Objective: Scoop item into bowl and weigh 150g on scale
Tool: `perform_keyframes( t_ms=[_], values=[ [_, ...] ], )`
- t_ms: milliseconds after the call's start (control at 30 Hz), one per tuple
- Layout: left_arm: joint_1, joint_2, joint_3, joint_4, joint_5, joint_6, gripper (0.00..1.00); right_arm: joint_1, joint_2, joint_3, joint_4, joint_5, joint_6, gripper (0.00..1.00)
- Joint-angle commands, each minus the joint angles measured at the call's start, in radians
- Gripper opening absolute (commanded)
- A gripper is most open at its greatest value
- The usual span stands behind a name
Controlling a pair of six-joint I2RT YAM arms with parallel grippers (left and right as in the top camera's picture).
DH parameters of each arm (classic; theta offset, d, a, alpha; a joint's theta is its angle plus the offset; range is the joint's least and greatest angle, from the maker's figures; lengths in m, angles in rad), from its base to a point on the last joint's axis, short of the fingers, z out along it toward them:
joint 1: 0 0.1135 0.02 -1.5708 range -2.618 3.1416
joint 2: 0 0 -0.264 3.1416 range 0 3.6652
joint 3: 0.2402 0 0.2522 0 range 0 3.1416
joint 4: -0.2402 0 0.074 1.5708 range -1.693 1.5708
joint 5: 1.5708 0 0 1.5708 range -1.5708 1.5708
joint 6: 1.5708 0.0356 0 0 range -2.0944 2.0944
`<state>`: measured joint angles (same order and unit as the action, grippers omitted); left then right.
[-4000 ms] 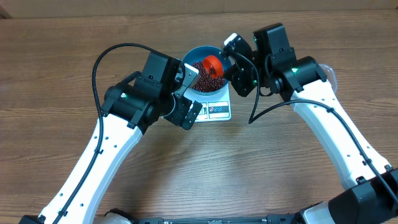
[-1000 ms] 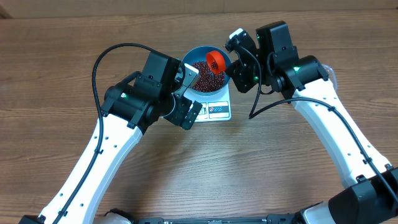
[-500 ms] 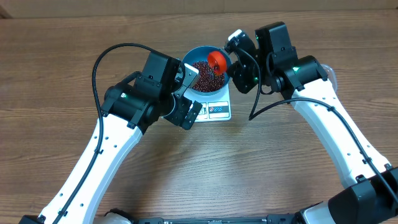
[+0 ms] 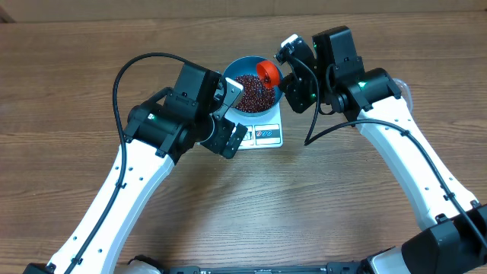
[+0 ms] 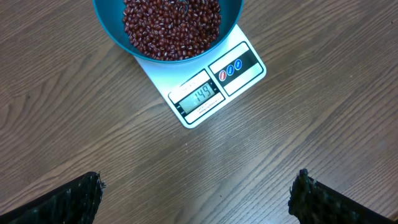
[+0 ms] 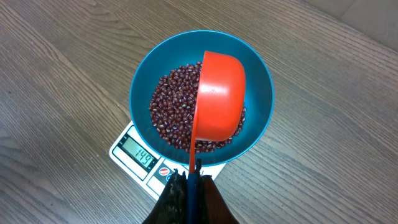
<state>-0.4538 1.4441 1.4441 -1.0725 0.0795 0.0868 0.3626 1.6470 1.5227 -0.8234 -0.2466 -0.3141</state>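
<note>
The blue bowl (image 4: 232, 70) (image 6: 140, 81) stands on the white scale (image 4: 268, 135) (image 5: 244, 62) and holds a heap of dark red-brown beans, the item (image 4: 251, 91) (image 5: 171, 28) (image 6: 168, 106). The scale's display (image 5: 198, 94) (image 6: 140, 157) reads 149. My right gripper (image 4: 284, 62) (image 6: 193, 183) is shut on the thin handle of the orange-red scoop (image 4: 266, 71) (image 6: 219, 99). The scoop is tipped on its side over the bowl's far right part. My left gripper (image 4: 233, 113) (image 5: 198, 186) hangs open just left of the scale, nothing between its fingers.
The scale rests on a brown wooden table (image 4: 68, 91). A clear rounded plastic thing (image 4: 405, 90) shows partly behind my right arm. Both white arms reach in from the near edge, one on each side of the scale.
The right gripper has drawn the scoop slightly toward the bowl's far right rim. The left arm has not moved.
</note>
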Motion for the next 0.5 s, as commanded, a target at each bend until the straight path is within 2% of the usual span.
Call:
perform_keyframes(
  t_ms=[0,467],
  values=[
    [0.001,0.007,-0.006,0.003,0.015,0.022,1.00,0.008,0.003,0.021,0.006,0.006,0.008,0.04],
    [0.001,0.007,-0.006,0.003,0.015,0.022,1.00,0.008,0.003,0.021,0.004,0.006,0.027,0.04]
  ],
)
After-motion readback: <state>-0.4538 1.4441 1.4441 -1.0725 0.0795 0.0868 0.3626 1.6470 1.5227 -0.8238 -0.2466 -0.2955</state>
